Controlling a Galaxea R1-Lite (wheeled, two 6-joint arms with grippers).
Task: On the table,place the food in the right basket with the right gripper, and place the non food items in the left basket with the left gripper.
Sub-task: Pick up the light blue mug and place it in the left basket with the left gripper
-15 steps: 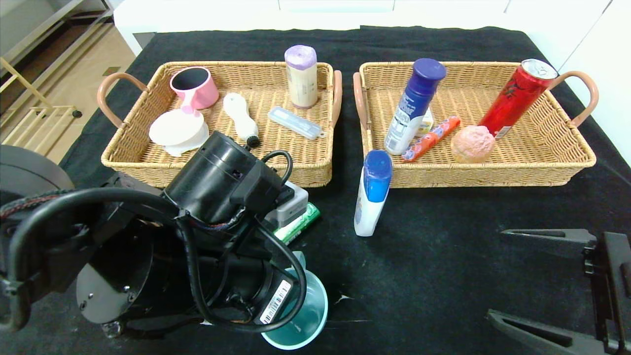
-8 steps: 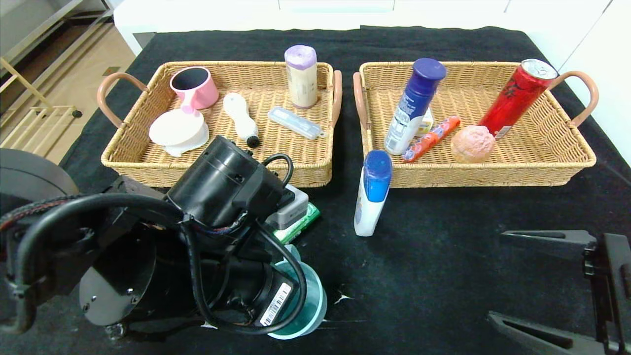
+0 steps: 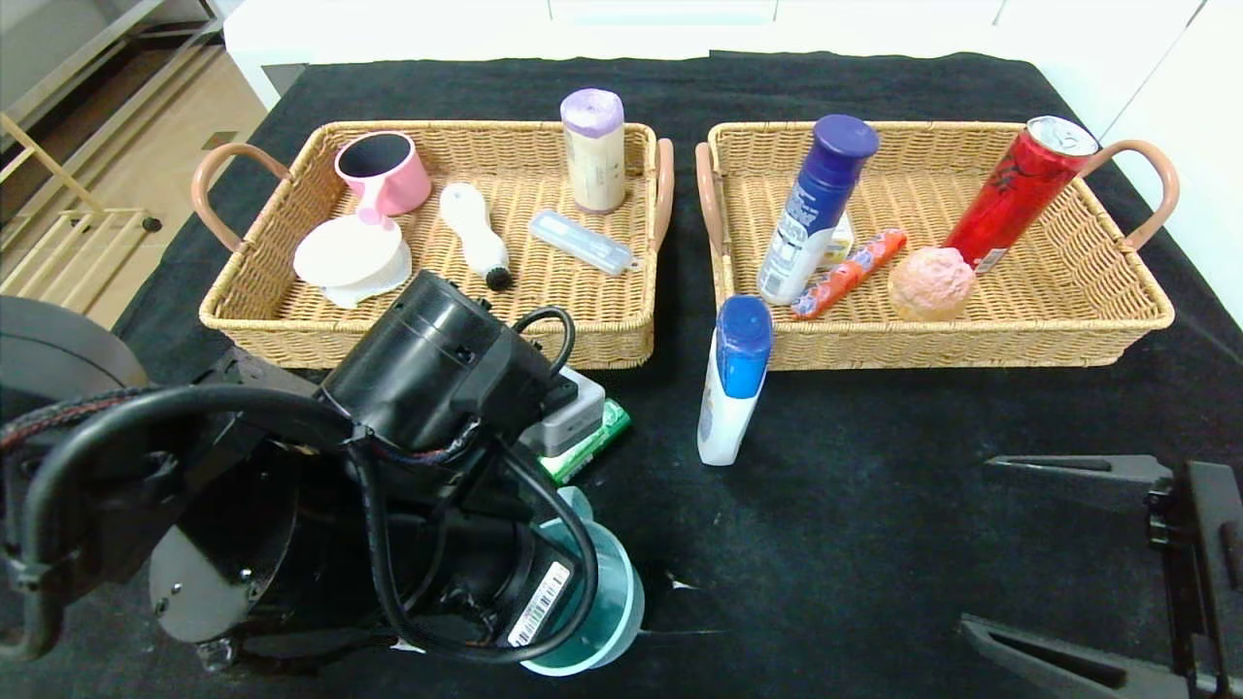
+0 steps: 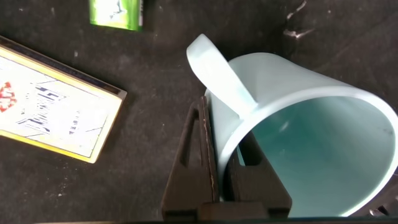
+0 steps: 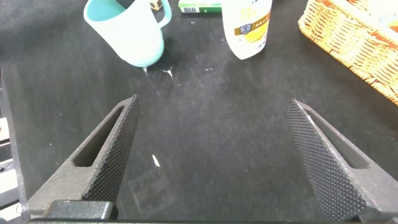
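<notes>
- The left arm reaches low over the near left of the table, wrist bent downward; the left gripper (image 4: 221, 171) is clamped on the rim of the pale teal cup (image 4: 298, 130) (one finger inside, one outside).
- The right gripper (image 5: 217, 155) waits at the near right, fingers spread wide, holding nothing.

Bright, even light falls from overhead, and shadows are short and soft. In the head view the black tablecloth (image 3: 874, 505) soaks up light and shows little texture, while the white surface (image 3: 680, 24) behind it is blown out. A highlight glints on the red can (image 3: 1024, 189), and soft sheen marks the left arm's black housing (image 3: 427, 354). The light blue cup (image 4: 298, 137) looms large and slightly soft in the left wrist view. The right wrist view is sharp.
</notes>
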